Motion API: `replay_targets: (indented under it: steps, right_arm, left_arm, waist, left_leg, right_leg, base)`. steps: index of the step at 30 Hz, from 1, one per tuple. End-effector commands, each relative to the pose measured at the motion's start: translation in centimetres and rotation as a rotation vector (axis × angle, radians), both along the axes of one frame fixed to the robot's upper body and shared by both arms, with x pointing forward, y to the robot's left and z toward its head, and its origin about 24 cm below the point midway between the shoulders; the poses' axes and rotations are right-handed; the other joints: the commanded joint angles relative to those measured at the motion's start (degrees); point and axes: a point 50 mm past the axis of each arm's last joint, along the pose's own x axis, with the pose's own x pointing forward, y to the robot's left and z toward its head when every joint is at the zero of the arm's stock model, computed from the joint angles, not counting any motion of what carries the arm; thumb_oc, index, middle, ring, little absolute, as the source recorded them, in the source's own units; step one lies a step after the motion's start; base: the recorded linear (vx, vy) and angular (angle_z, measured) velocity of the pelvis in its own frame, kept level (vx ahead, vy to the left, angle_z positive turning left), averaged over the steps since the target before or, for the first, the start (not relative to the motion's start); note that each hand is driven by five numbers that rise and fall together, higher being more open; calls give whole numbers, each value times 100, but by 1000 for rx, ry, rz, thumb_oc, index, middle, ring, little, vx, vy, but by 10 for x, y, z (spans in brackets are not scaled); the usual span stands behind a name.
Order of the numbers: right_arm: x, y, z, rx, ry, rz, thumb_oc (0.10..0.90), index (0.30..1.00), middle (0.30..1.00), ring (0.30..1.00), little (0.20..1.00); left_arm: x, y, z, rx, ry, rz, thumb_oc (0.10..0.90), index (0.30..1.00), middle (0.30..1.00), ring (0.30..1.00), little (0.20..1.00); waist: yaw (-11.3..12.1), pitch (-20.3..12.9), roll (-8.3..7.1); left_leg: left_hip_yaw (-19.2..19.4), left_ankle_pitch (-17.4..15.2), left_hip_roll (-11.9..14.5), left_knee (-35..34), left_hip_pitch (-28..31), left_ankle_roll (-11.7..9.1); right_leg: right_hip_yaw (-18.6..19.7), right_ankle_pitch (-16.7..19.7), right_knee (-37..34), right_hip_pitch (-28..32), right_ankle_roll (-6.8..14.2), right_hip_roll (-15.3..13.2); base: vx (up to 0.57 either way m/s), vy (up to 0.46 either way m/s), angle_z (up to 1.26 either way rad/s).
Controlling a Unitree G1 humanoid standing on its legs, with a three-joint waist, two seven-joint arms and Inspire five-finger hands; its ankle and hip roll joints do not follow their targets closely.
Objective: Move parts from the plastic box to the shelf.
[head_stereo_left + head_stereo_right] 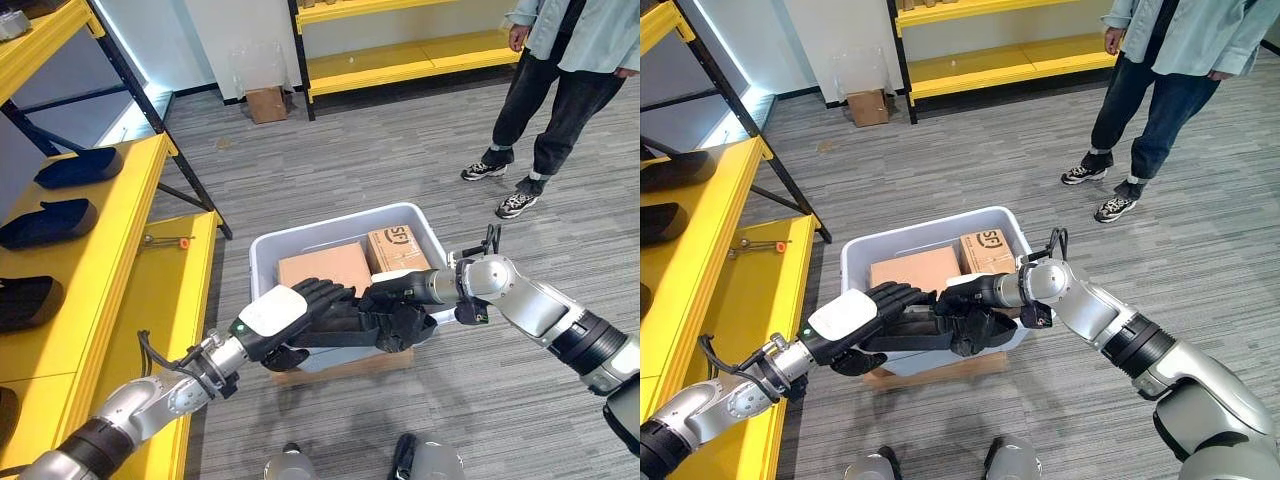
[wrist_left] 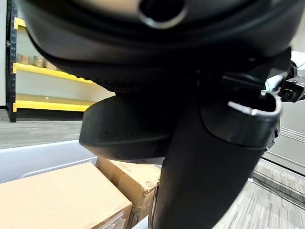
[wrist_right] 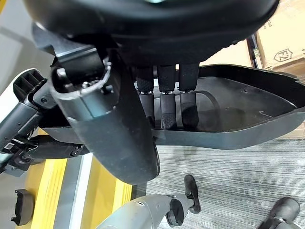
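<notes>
A black moulded plastic part (image 1: pixel 340 331) hangs over the front edge of the grey plastic box (image 1: pixel 330 228), held from its right end. My left hand (image 1: pixel 285 312) is open at its left end. My right hand (image 1: pixel 402 300) grips the right end; in the right wrist view its fingers (image 3: pixel 167 102) hook into the part's hollow (image 3: pixel 238 105) and the thumb presses outside. In the left wrist view the part (image 2: pixel 124 129) shows past the thumb. The yellow shelf (image 1: pixel 110 260) stands to my left with similar black parts (image 1: pixel 78 167) on it.
Two cardboard boxes (image 1: pixel 325 265) (image 1: pixel 397 247) lie in the plastic box. More black parts (image 1: pixel 45 222) (image 1: pixel 25 300) occupy the shelf, and a small tool (image 1: pixel 165 240) lies on its lower board. A person (image 1: pixel 560 90) stands at the far right. Another yellow shelf (image 1: pixel 400 60) lines the back wall.
</notes>
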Motion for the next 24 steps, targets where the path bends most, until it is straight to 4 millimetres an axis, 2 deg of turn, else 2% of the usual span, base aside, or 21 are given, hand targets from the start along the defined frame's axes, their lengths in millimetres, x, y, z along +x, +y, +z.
replay_targets:
  steps: [1,14,15,16,17,18,20,24]
  right_arm:
    - [-8,55,59,221,-173,262,400,300,300,300,300]
    - [-15,65,54,222,-171,336,400,300,300,300,300]
    - [-16,66,54,222,-173,340,400,300,300,300,300]
    - [-16,66,54,224,-175,341,400,300,300,300,300]
    - [-16,66,53,225,-172,345,400,300,300,300,300]
    - [-16,67,53,224,-171,349,400,300,300,300,300]
    - [-17,68,52,219,-171,356,400,300,300,300,300]
    - [-17,67,51,214,-171,349,400,300,300,300,300]
  left_arm:
    - [9,-20,27,-124,-142,-85,900,1000,1000,1000,1000]
    - [12,-32,22,-157,-109,-109,900,1000,1000,1000,1000]
    - [12,-34,21,-159,-106,-107,716,742,742,742,742]
    - [13,-34,21,-162,-106,-106,604,585,585,585,585]
    - [13,-35,21,-163,-104,-105,537,492,492,492,492]
    - [13,-35,20,-164,-104,-104,443,360,360,360,360]
    - [14,-37,20,-168,-118,-105,400,300,300,300,300]
    - [15,-37,20,-165,-125,-107,400,300,300,300,300]
  waist:
    - [27,-363,-95]
    - [9,-393,-124]
    - [8,-396,-124]
    - [7,-394,-126]
    - [4,-400,-130]
    - [-1,-404,-133]
    - [-3,-410,-138]
    - [-8,-418,-139]
  left_leg:
    - [-339,722,512,-651,-227,-31]
    - [-331,713,541,-634,-217,-36]
    - [-334,707,539,-632,-215,-35]
    - [-336,703,540,-627,-217,-34]
    - [-337,700,536,-627,-215,-33]
    - [-333,699,537,-626,-213,-35]
    - [-326,701,545,-629,-208,-41]
    - [-322,699,547,-639,-200,-44]
  right_leg:
    - [-263,-295,-180,808,637,-469]
    - [-276,-327,-146,814,622,-465]
    - [-276,-327,-148,814,623,-465]
    - [-276,-326,-147,812,623,-466]
    - [-269,-322,-156,815,624,-460]
    - [-267,-322,-158,817,623,-459]
    - [-266,-318,-175,821,627,-456]
    - [-257,-308,-203,825,633,-448]
  base:
    - [0,0,0]
    - [0,0,0]
    - [0,0,0]
    - [0,0,0]
    - [0,0,0]
    - [0,0,0]
    - [0,0,0]
    - [0,0,0]
